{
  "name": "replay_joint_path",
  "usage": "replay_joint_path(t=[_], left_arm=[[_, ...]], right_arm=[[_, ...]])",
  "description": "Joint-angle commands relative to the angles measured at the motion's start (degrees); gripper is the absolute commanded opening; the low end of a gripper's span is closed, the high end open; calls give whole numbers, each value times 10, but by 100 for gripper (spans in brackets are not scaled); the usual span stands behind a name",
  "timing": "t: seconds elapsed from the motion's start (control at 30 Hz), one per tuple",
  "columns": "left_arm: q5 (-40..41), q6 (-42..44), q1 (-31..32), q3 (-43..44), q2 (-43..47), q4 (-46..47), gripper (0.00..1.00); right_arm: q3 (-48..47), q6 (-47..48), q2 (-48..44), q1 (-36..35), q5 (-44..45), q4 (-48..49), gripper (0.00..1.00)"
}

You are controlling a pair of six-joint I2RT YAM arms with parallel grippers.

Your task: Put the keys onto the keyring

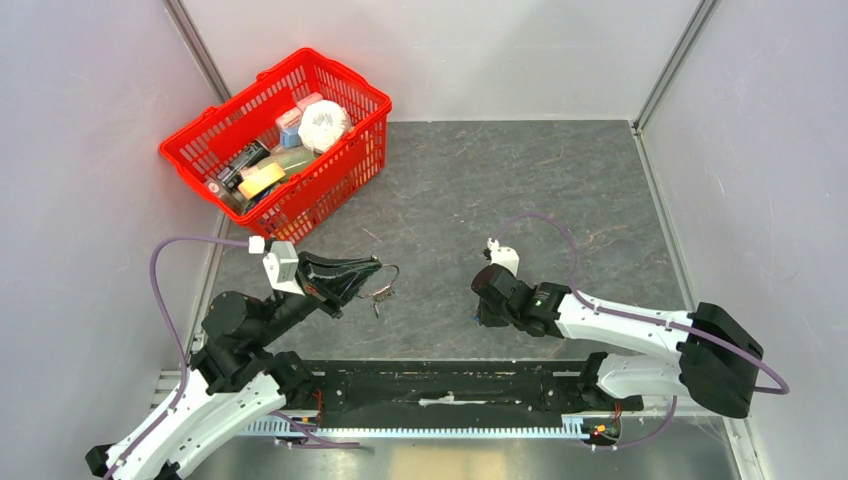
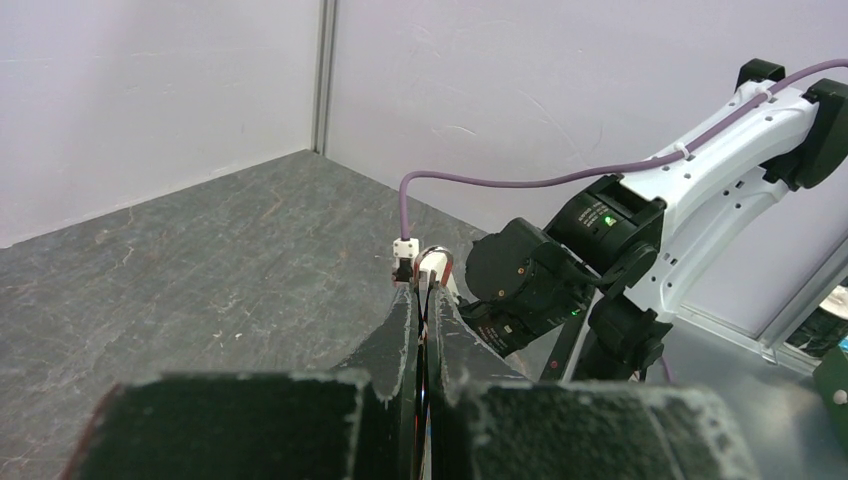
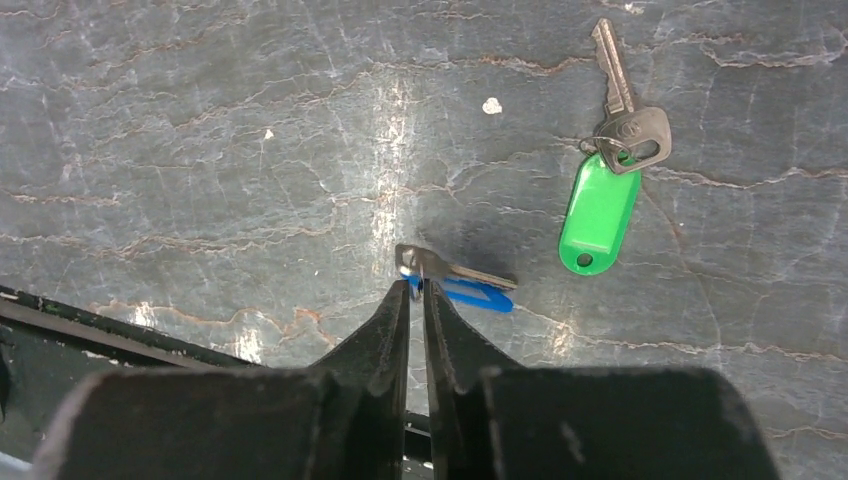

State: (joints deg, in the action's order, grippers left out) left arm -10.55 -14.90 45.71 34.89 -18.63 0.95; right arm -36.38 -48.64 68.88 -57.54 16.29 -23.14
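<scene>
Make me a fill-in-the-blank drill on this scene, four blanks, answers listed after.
1. The basket in the far left corner is ____.
2. The keyring is held by the ____ arm.
3. The key at the right gripper has a ____ tag.
4. The other key, lying apart from it, carries a ____ tag.
Missing words: red; left; blue; green.

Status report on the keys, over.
Left gripper shut on keyring. Right gripper pinching blue-tagged key at the table. Green-tagged key lies apart; nothing blocking.
</scene>
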Motion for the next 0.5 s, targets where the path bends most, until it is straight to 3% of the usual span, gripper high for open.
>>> replay_joint_path(t=[0.0,0.2,0.47], left_arm=[[11,4,-1,24,-2,7,2],[13,1,-1,25,-9,2,2],[18,-4,-1,33,-29,-6,2]], right_arm=[[-20,-12,8,0,26,19,26],[-88,22,-21,0,43,-30,47],[-279,138,-53,0,-21,-76,53]])
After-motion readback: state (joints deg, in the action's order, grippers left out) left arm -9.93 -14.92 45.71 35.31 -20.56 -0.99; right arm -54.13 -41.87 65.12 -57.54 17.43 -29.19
